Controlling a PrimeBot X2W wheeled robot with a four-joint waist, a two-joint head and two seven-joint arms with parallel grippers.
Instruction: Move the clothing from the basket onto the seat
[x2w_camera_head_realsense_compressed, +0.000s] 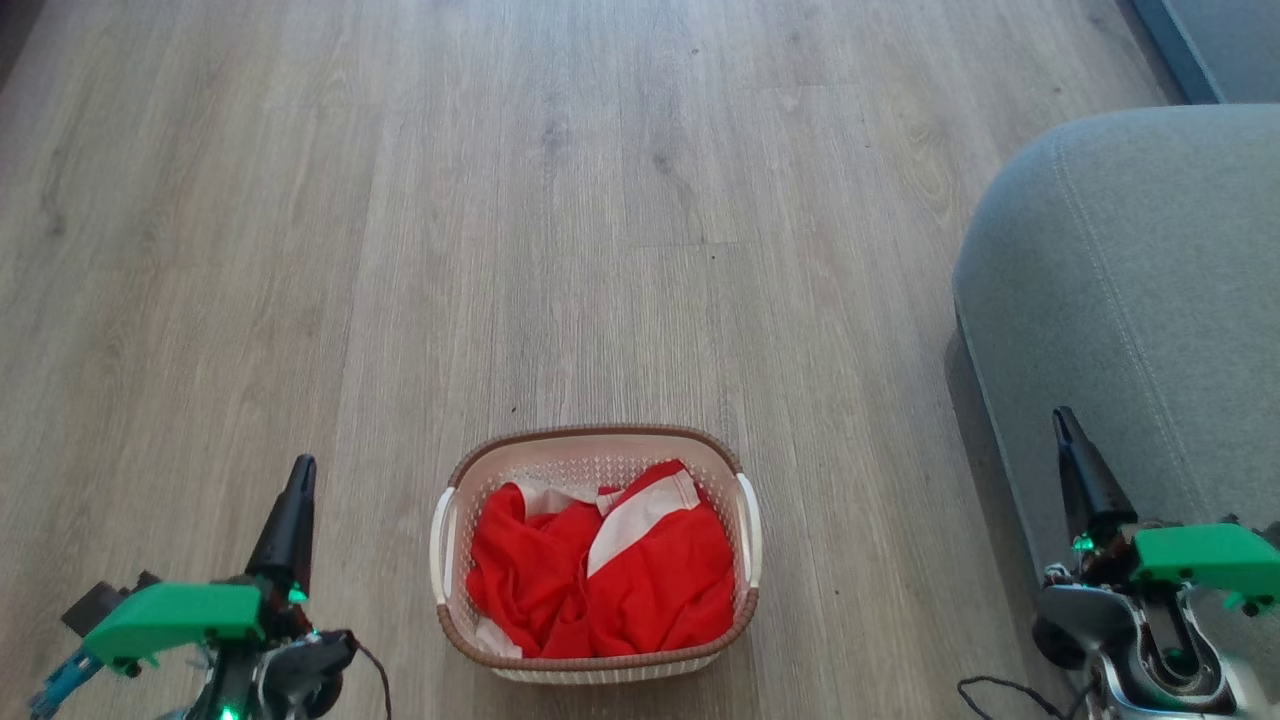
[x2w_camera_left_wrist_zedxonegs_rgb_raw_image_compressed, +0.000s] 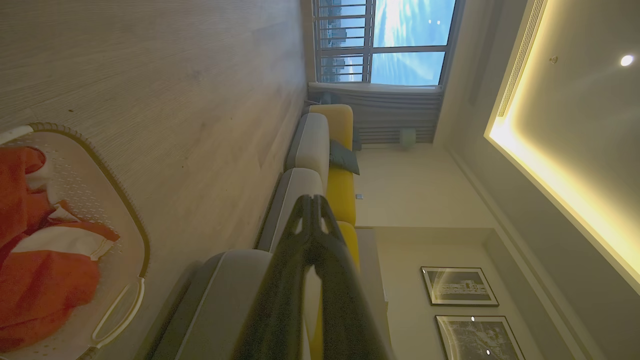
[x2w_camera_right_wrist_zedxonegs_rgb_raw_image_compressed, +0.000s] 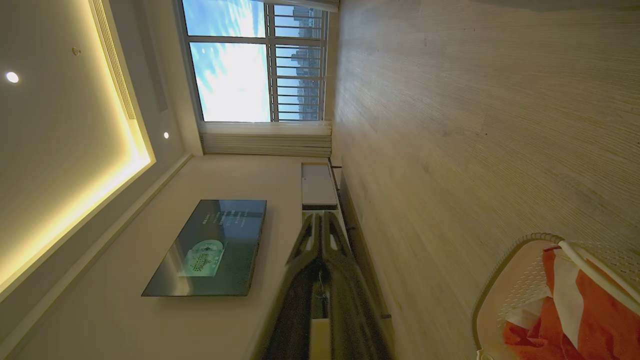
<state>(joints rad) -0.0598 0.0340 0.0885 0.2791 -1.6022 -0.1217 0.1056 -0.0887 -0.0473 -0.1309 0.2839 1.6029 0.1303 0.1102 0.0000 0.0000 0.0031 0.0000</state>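
Note:
The cream basket (x2w_camera_head_realsense_compressed: 748, 545) with a brown rim stands on the wooden floor at the bottom centre of the head view. Red and white clothing (x2w_camera_head_realsense_compressed: 610, 575) lies bunched inside it, also seen in the left wrist view (x2w_camera_left_wrist_zedxonegs_rgb_raw_image_compressed: 40, 270) and the right wrist view (x2w_camera_right_wrist_zedxonegs_rgb_raw_image_compressed: 580, 315). The grey-green seat (x2w_camera_head_realsense_compressed: 1150, 300) rises at the right. My left gripper (x2w_camera_head_realsense_compressed: 297, 478) is shut and holds nothing, left of the basket and apart from it. My right gripper (x2w_camera_head_realsense_compressed: 1065, 425) is shut and holds nothing, in front of the seat's edge, right of the basket.
Wooden floor (x2w_camera_head_realsense_compressed: 560, 220) stretches ahead and to the left. A sofa with yellow backs (x2w_camera_left_wrist_zedxonegs_rgb_raw_image_compressed: 342, 190) runs along the wall. A wall television (x2w_camera_right_wrist_zedxonegs_rgb_raw_image_compressed: 210, 247) and a low cabinet (x2w_camera_right_wrist_zedxonegs_rgb_raw_image_compressed: 317, 185) stand on the opposite side.

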